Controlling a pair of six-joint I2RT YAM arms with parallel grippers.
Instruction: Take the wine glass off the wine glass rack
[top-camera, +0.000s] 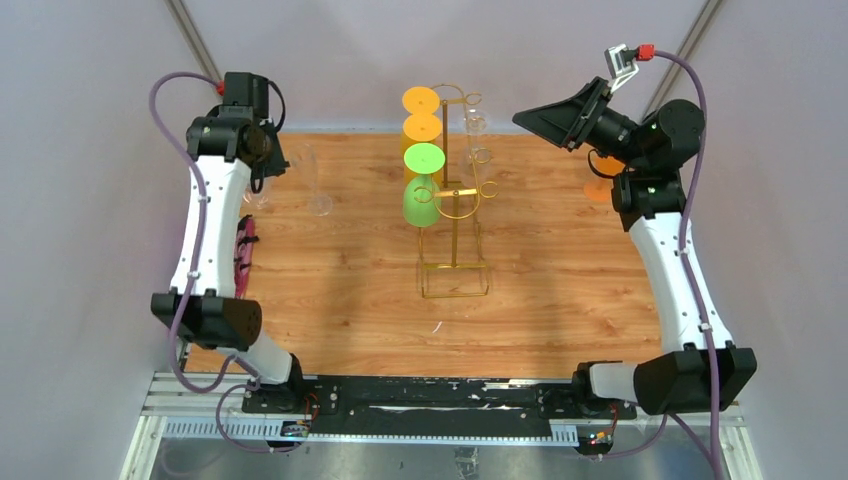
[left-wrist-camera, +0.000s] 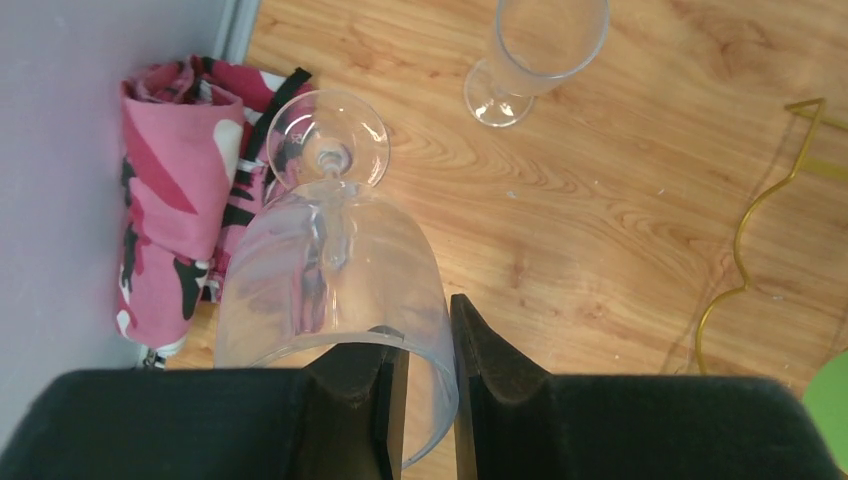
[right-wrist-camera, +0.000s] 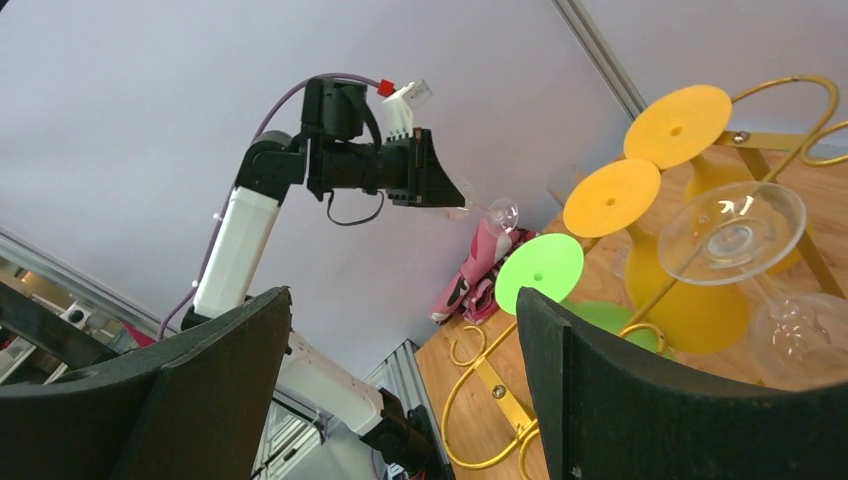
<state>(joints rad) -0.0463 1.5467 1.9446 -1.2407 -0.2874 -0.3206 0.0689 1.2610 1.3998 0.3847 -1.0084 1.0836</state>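
The gold wire wine glass rack (top-camera: 455, 205) stands mid-table. On its hooks hang two yellow-orange glasses (top-camera: 421, 113), a green glass (top-camera: 422, 190) and a clear glass (right-wrist-camera: 735, 235). At the far left, off the rack, my left gripper (left-wrist-camera: 430, 340) is shut on the rim of a clear wine glass (left-wrist-camera: 330, 270), one finger inside the bowl and one outside, foot pointing down beside the cloth. My right gripper (right-wrist-camera: 400, 340) is open and empty, raised to the right of the rack's top (top-camera: 525, 120), aimed at the hanging glasses.
A second clear glass (left-wrist-camera: 535, 50) stands upright on the wood left of the rack. A pink patterned cloth (left-wrist-camera: 175, 200) lies at the table's left edge. An orange glass (top-camera: 600, 185) stands behind the right arm. Grey walls close in on three sides.
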